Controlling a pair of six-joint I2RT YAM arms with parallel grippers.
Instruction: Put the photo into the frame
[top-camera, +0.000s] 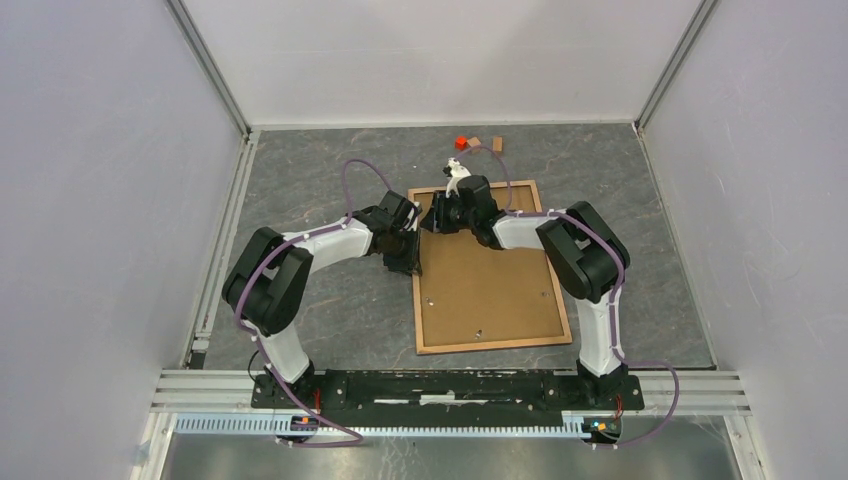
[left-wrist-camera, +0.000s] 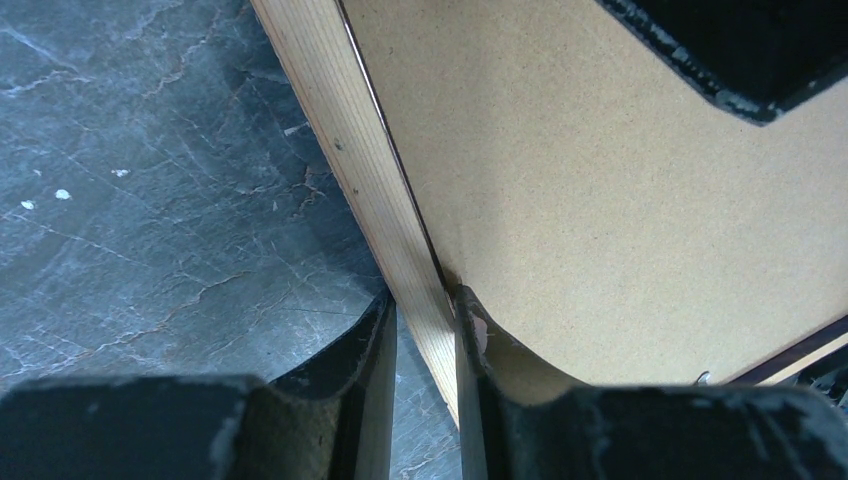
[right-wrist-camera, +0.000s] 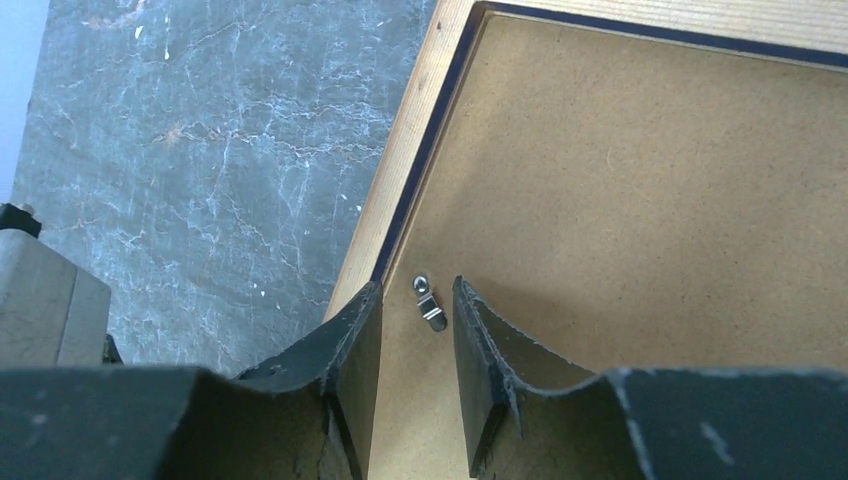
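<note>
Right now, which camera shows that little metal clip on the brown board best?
The right wrist view: the metal clip lies sharp and close on the brown board, between the fingers of the right gripper, beside the frame. In the top view the arm hides it. The left wrist view shows only rail and board.

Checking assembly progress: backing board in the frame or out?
In. The backing board lies flat inside the frame, rails around all four sides; the right wrist view shows its corner tucked against the dark inner lip.
</note>
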